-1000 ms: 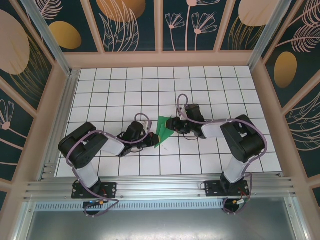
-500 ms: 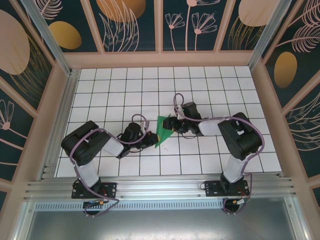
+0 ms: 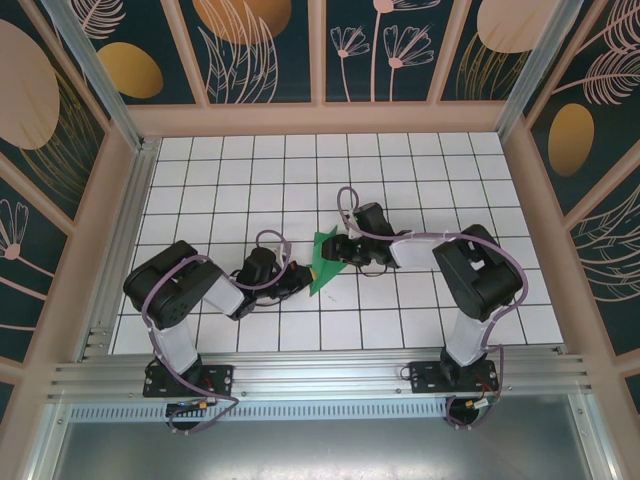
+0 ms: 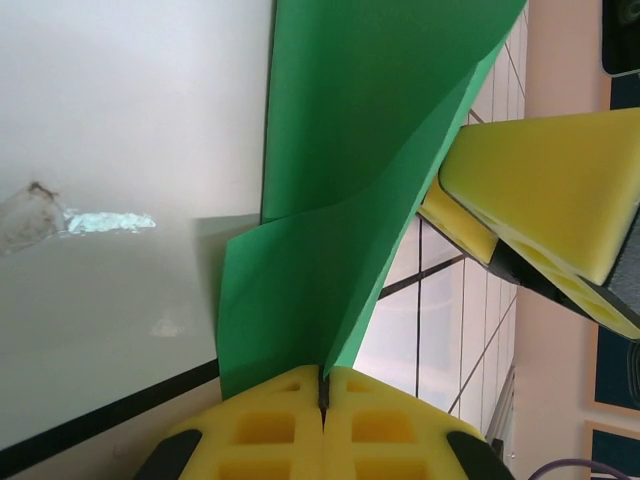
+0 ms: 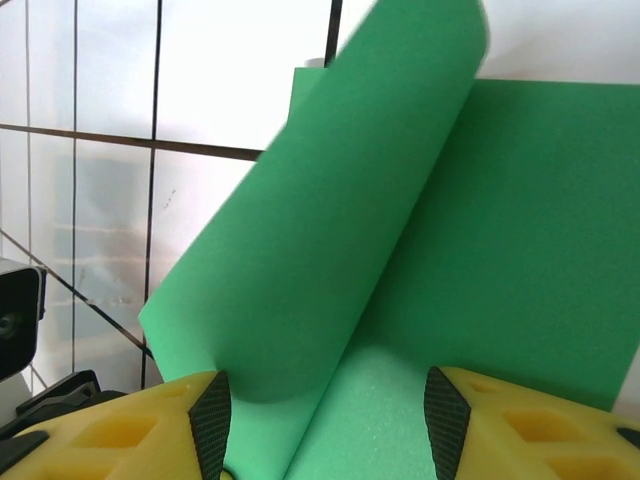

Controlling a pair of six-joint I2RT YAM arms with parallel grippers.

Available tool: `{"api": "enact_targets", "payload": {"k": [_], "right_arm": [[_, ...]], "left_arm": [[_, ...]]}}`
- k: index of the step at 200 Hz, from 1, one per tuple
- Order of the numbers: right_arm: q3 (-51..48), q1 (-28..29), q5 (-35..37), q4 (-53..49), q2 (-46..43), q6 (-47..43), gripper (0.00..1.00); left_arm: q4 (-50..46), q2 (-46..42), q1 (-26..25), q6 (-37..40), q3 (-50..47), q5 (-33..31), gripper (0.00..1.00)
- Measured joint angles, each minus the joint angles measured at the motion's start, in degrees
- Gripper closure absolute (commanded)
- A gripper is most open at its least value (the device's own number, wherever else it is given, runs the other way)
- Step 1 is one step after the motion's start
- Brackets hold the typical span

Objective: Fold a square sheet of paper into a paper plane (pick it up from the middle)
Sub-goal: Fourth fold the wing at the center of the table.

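The square sheet of paper (image 3: 322,264) is bright green and lies partly folded on the white grid table between the two grippers. My left gripper (image 3: 301,281) is shut on its near edge, and in the left wrist view the yellow fingertips (image 4: 290,420) pinch the paper (image 4: 340,170) where its layers meet. My right gripper (image 3: 340,251) stands open at the sheet's far side. In the right wrist view the paper (image 5: 520,230) lies between the spread fingers (image 5: 110,435), with one flap (image 5: 330,250) curled up and over. The right gripper's yellow fingers (image 4: 540,190) also show in the left wrist view.
The white grid table (image 3: 420,170) is ringed by a wooden frame (image 3: 320,118) with patterned walls. An aluminium rail (image 3: 320,375) runs along the near edge by the arm bases. A small scuff mark (image 4: 40,205) sits on the tile beside the paper.
The right gripper has opened and slid left over the paper, and the raised flap has sprung up. The left gripper stays shut on the sheet, shifted slightly left.
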Motion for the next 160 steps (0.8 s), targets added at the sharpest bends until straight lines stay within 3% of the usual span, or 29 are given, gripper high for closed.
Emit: {"api": "enact_targets", "payload": {"k": [53, 86, 160], "right_arm": [[0.6, 0.4, 0.7, -0.7, 0.3, 0.0, 0.45], [-2.2, -0.9, -1.4, 4.5, 0.0, 0.7, 0.49], [-5.7, -2.1, -4.4, 10.9, -0.5, 0.4, 0.49]], "left_arm": [[0.4, 1.4, 0.2, -0.1, 1.5, 3.1, 1.0], [0.0, 1.6, 0.2, 0.3, 2.3, 4.6, 1.0], [2.4, 4.0, 0.2, -1.0, 3.1, 6.8, 1.0]]}}
